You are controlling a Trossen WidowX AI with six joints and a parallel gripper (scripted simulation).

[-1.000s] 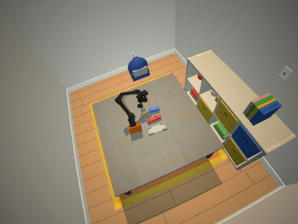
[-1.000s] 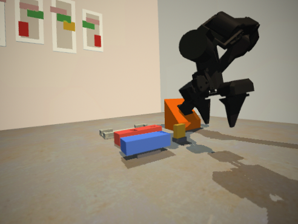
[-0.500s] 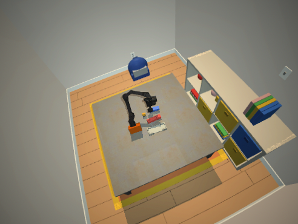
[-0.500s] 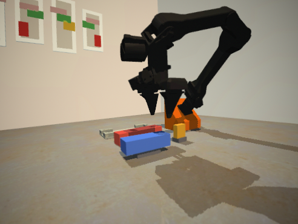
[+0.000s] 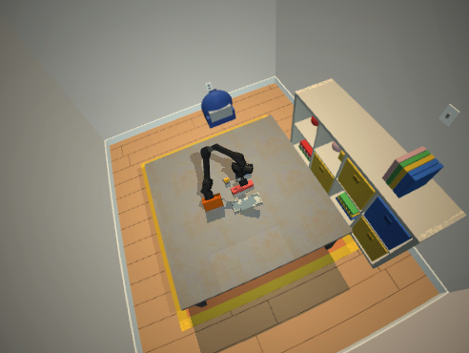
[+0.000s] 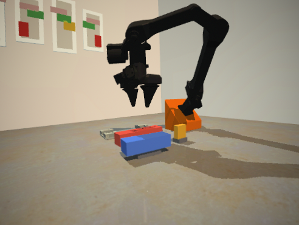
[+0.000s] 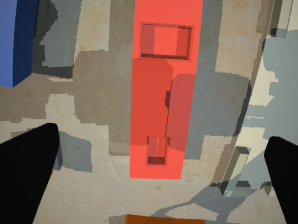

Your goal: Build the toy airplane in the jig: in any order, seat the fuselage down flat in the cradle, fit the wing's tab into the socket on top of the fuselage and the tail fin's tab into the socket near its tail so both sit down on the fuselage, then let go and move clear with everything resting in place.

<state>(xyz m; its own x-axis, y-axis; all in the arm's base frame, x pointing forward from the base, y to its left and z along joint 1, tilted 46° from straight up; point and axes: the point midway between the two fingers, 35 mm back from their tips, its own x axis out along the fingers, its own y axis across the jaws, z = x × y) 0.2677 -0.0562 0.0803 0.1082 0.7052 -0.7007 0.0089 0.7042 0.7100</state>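
The red fuselage point(image 5: 235, 191) point(image 6: 121, 137) point(image 7: 150, 100) lies on the table beside the jig, its large and small sockets facing up in the wrist view. The pale jig cradle point(image 5: 247, 203) point(image 6: 107, 134) point(image 7: 282, 75) is empty. The blue wing point(image 6: 149, 145) point(image 7: 7, 45) lies on the fuselage's other side, a grey part under it. The yellow tail fin point(image 5: 226, 180) point(image 6: 180, 132) stands upright on its grey foot near the wing's end. My gripper point(image 6: 140, 106) point(image 7: 168, 141) is open and empty, above the fuselage, with its fingertips to either side of it in the wrist view.
The orange arm base point(image 5: 213, 202) point(image 6: 171, 118) point(image 7: 165, 220) stands near the tail fin and the jig. A shelf unit point(image 5: 362, 143) with bins and books stands beyond the table's edge, and a blue chair-like object point(image 5: 216, 101) is on the floor behind.
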